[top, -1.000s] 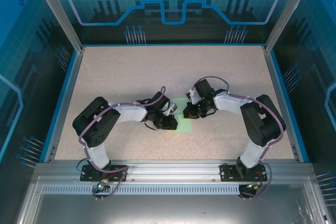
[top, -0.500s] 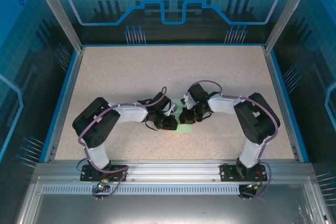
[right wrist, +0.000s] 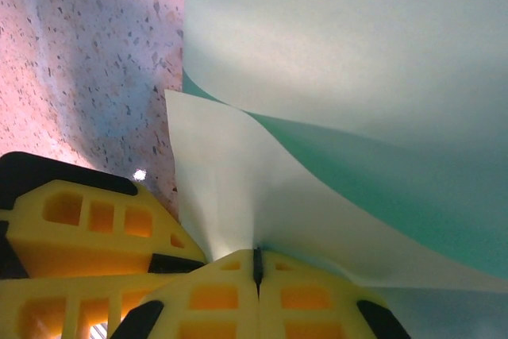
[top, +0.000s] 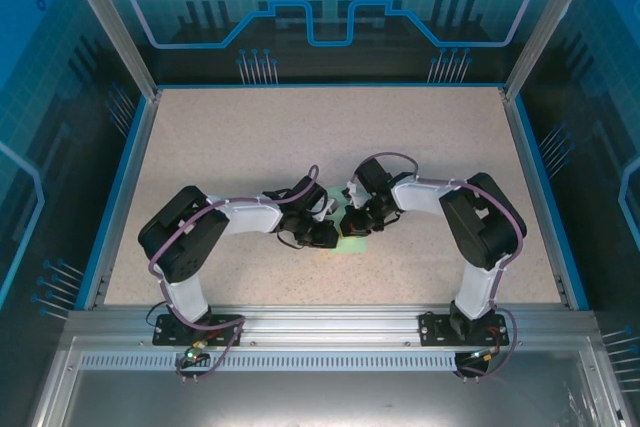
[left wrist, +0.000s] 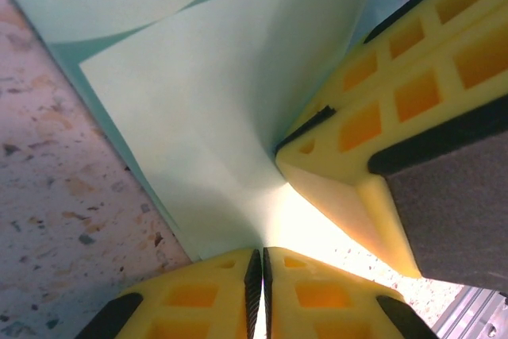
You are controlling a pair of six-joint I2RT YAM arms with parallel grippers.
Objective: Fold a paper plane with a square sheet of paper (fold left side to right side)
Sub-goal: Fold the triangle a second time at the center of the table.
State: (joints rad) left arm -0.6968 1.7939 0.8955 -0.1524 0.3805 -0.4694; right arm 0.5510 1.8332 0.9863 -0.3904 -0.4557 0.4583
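Jaws of the left gripper (left wrist: 262,258) are slightly open, and those of the right gripper (right wrist: 256,258) are pinched closed on the square sheet of paper (left wrist: 214,117), which is curled up near the bench (top: 300,137) middle.

Your left arm (top: 240,213) and right arm (top: 430,193) are white with black joints, purplish cables (top: 388,156) and yellow latticed fingers (left wrist: 198,295).

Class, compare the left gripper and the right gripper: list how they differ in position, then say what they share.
In the top view the left gripper reaches the square sheet of paper from the left, the right gripper from the right. The right gripper sits slightly farther from the arm bases than the left gripper. Shared: both have yellow fingers, at the green sheet's edge, close beside each other.
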